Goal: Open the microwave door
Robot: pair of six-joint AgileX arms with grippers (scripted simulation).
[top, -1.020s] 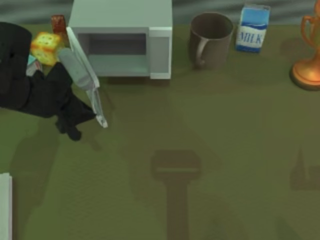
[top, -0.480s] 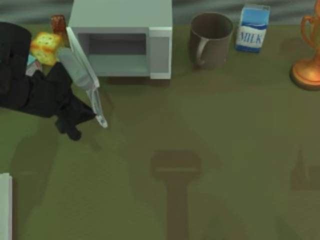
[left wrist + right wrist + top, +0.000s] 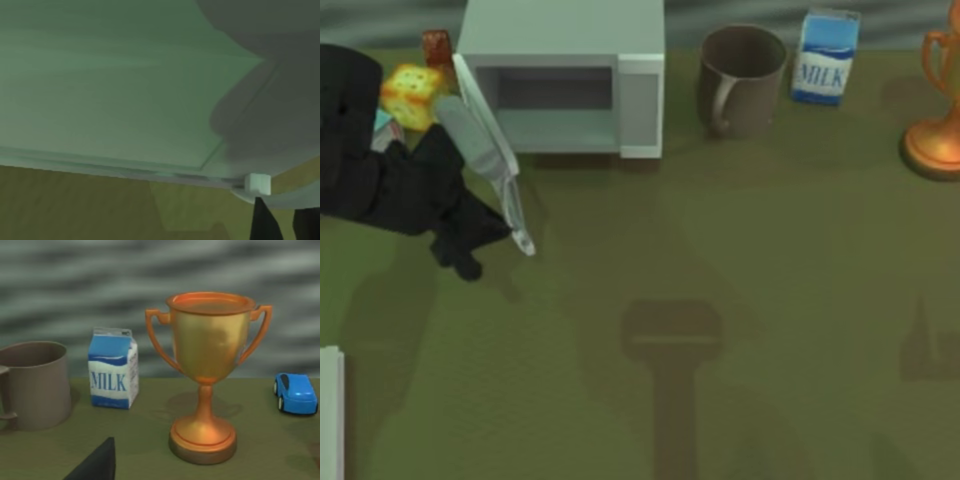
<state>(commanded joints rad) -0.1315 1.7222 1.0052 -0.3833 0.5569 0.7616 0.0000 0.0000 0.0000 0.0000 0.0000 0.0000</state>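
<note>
Top view: left gripper (image 3: 485, 245), finger state unreadable, sits at the free handle edge of the pale-framed, grey-windowed microwave door (image 3: 485, 150), swung wide, long axis running back to the boxy grey-green microwave (image 3: 560, 75); right arm unseen overhead.

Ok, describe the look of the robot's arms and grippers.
The left arm is matt black and bulky, with rounded segments tapering to a black gripper. No cables or markings show. Of the right arm only a dark, pointed finger tip shows in its wrist view.
</note>
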